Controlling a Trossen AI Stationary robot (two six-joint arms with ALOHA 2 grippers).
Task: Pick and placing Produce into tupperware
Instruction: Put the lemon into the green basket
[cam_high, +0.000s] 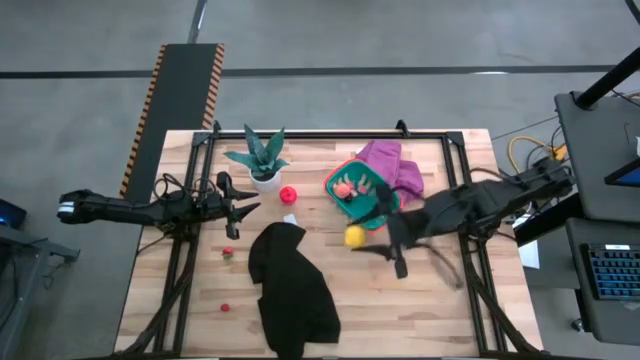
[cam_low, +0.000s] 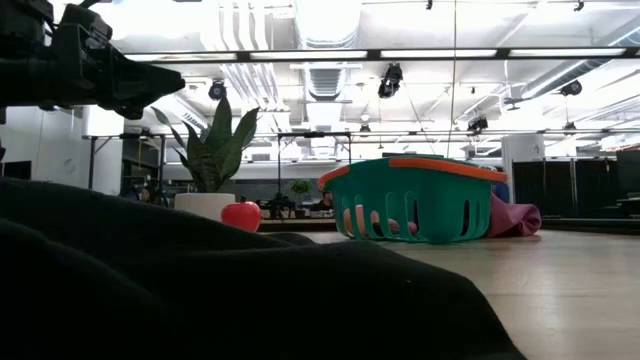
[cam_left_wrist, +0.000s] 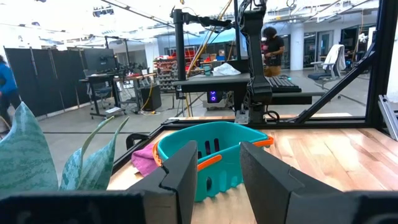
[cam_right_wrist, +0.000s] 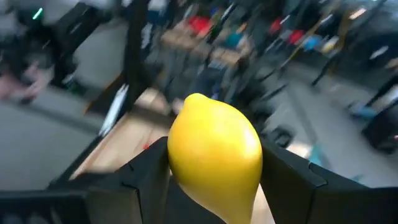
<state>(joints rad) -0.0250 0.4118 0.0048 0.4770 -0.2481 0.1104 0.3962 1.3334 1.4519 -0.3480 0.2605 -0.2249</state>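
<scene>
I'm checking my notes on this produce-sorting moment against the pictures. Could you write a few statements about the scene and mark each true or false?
1. The right gripper is clamped on the yellow toy lemon. True.
2. The left gripper is carrying a piece of toy produce. False: nothing sits between its fingers, which stand apart over the table's left side.
3. The teal rectangular plastic container with the orange rim already has toy produce inside. True: reddish pieces lie in it.
4. The black cloth is draped over the container. False: it lies on the wooden table nearer the front edge, apart from the container.
5. A round red toy fruit sits beside the potted green plant. True.
</scene>
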